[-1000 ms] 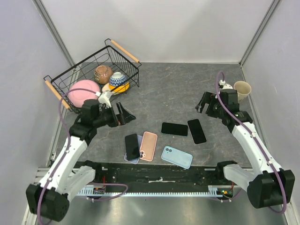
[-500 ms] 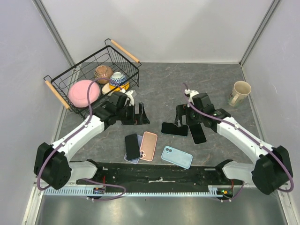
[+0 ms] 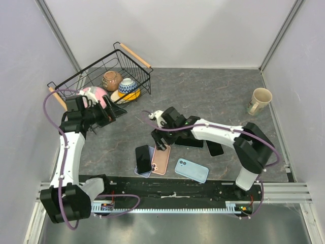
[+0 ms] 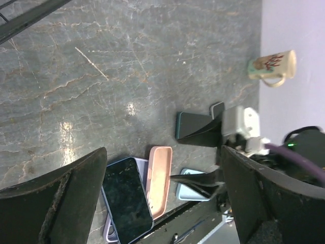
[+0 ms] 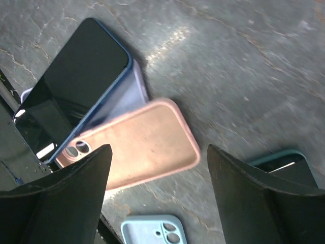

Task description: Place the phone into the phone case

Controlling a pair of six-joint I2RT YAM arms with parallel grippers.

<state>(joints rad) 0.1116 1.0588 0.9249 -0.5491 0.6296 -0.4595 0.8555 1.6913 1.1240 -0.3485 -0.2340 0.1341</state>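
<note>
Your right arm has swung left across the table, and its gripper now hangs wide open over the pink phone case. The dark phone lies just beside it, resting on a lilac case. Your left gripper, pulled back toward the wire basket, gapes empty.

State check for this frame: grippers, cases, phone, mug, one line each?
Left gripper: open, empty.
Right gripper: open, empty, over the pink case.
Pink case: empty, cavity up.
Phone: screen up, lying on the lilac case, not seated.
Blue case: flat, camera cutout showing.
Mug: upright.
</note>
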